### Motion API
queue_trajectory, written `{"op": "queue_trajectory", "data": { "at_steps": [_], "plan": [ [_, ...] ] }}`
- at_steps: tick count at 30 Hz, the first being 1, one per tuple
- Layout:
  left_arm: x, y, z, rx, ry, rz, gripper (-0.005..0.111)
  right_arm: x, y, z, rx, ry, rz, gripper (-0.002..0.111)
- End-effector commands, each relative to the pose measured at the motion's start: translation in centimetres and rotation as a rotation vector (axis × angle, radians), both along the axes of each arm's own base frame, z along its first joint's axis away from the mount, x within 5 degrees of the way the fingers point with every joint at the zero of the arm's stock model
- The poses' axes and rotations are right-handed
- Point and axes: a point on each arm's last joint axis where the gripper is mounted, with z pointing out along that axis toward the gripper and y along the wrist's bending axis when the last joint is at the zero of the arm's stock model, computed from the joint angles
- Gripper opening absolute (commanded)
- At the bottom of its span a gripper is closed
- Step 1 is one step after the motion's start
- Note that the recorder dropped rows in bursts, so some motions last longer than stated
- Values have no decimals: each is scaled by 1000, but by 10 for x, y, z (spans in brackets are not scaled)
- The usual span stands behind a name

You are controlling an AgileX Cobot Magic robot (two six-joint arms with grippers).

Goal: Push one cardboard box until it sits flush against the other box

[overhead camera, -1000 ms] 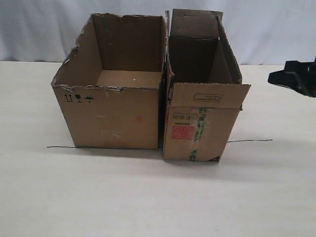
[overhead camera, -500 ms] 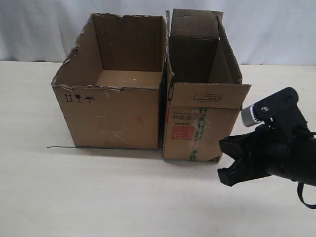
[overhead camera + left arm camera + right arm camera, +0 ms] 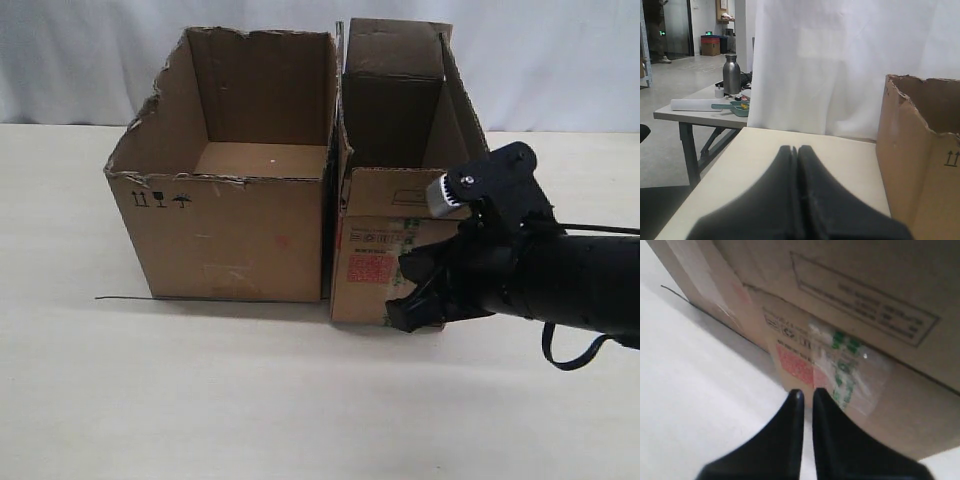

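The cardboard box (image 3: 385,245), narrow and tall with red print and green-striped tape, stands right of the other box (image 3: 230,235), the wide carton with a torn rim. They are side by side, with only a thin dark slit between their front edges. My right gripper (image 3: 398,292) hangs low in front of the cardboard box's lower right front. Its jaws are shut and empty, pointing at the red print (image 3: 797,365) of the cardboard box (image 3: 865,315). My left gripper (image 3: 797,149) is shut and empty over the table, with the other box (image 3: 920,165) beside it. It does not show in the exterior view.
A thin black wire (image 3: 120,298) lies on the pale table (image 3: 250,400) under the boxes' front edges. A white curtain (image 3: 90,60) hangs behind. Beyond the table's end stands a side table with a steel bottle (image 3: 731,74).
My right arm came in from the right edge, dropped and swung left to the front of the cardboard box. Neither box has moved.
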Motion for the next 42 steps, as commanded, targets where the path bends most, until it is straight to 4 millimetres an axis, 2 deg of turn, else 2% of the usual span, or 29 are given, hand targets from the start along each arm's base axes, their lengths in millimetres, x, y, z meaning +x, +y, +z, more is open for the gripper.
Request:
{"op": "queue_trajectory", "data": {
  "at_steps": [1, 19, 24, 42],
  "plan": [
    [0, -1, 0, -6, -11, -9, 0, 13, 5, -4, -48, -6, -28, 5],
    [0, -1, 0, -6, -11, -9, 0, 55, 25, -8, -141, -55, -91, 5],
    [0, -1, 0, -6, -11, -9, 0, 60, 25, -2, -141, -77, -108, 5],
    [0, -1, 0, -4, -10, -9, 0, 60, 25, -1, -167, -103, -86, 5]
  ]
}}
